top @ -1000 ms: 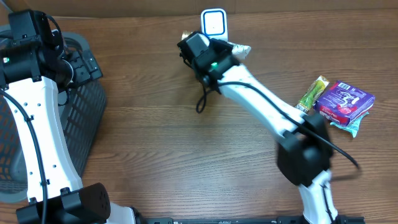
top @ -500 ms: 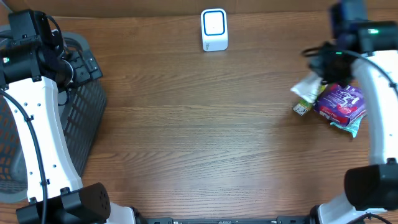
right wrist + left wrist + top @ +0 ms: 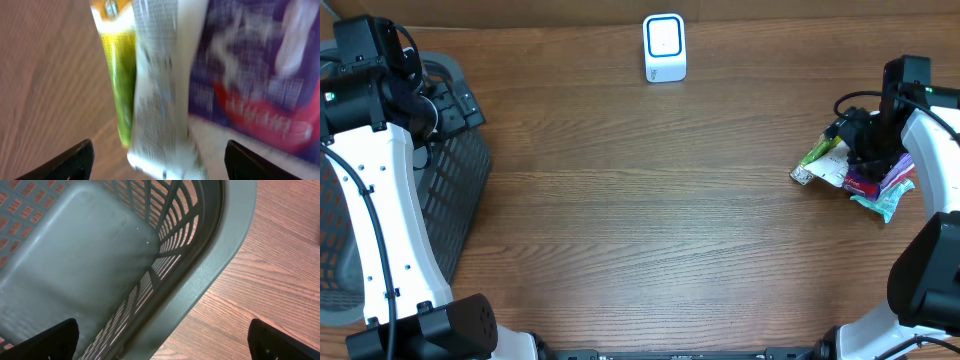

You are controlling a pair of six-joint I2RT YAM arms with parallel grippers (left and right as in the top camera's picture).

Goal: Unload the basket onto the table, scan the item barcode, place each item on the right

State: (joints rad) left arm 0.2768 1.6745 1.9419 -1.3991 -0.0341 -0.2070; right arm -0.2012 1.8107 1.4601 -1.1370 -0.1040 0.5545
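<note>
Your right gripper (image 3: pixel 161 162) stands wide. Its two fingertips (image 3: pixel 75 160) sit at the bottom corners of the right wrist view, and neither touches anything. Between them lies the white packet (image 3: pixel 160 100), loose on the table at the far right side.

Only the wrist view shows you that gap. From overhead, the gripper's dark body covers the far end of the packet, so you cannot judge the opening there. The wrist view also shows the packet's printed face turned up. The print is blurred, so you cannot tell whether a barcode is there.

In the wrist view the packet's long axis runs up and down the picture, in line with the gap between the fingers. The overhead view shows its free end pointing left toward the middle of the table, slightly toward the near edge.

A green-yellow packet (image 3: pixel 120 90) lies along one side of it, touching. A purple pack (image 3: pixel 260 75) lies on the other side.

Only the overhead view shows you the scanner (image 3: pixel 664 47), well apart at the far edge.

Your left gripper (image 3: pixel 165 342) is also wide open, holding nothing, above the basket (image 3: pixel 220 255).
</note>
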